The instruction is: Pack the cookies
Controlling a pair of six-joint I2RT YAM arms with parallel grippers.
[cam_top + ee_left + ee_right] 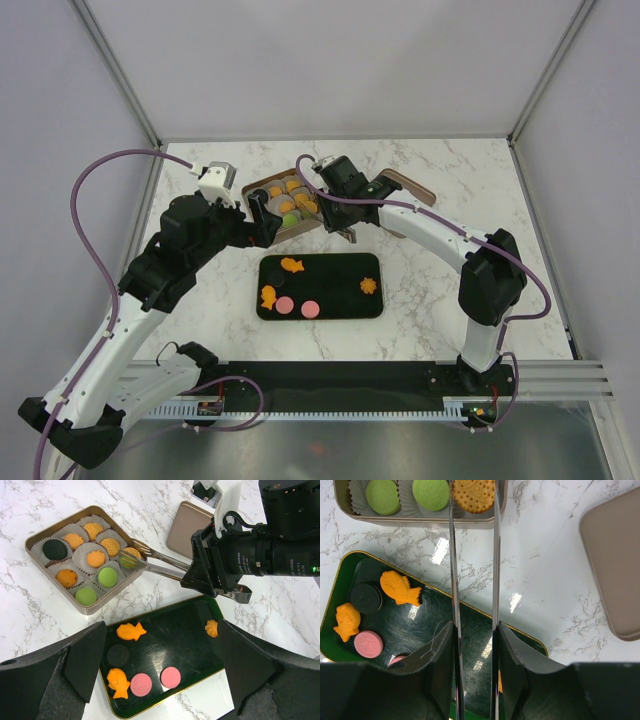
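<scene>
The cookies lie in two places. Several round ones sit in paper cups in the tan box (262,187), also in the left wrist view (35,545). Two orange fish (131,631), a black disc (118,655), two pink discs (170,677) and an orange flower (212,628) lie on the black tray (330,270). My right gripper (472,635) holds metal tongs (454,580). The tong tips hold a yellow-orange cookie (473,495) at the box's near corner cup. My left gripper (162,667) is open and empty beside the box.
The box's tan lid (412,187) lies upside down on the marble table to the right of the box; it also shows in the right wrist view (615,565). The right arm (280,540) reaches across just behind the tray. Grey walls enclose the table.
</scene>
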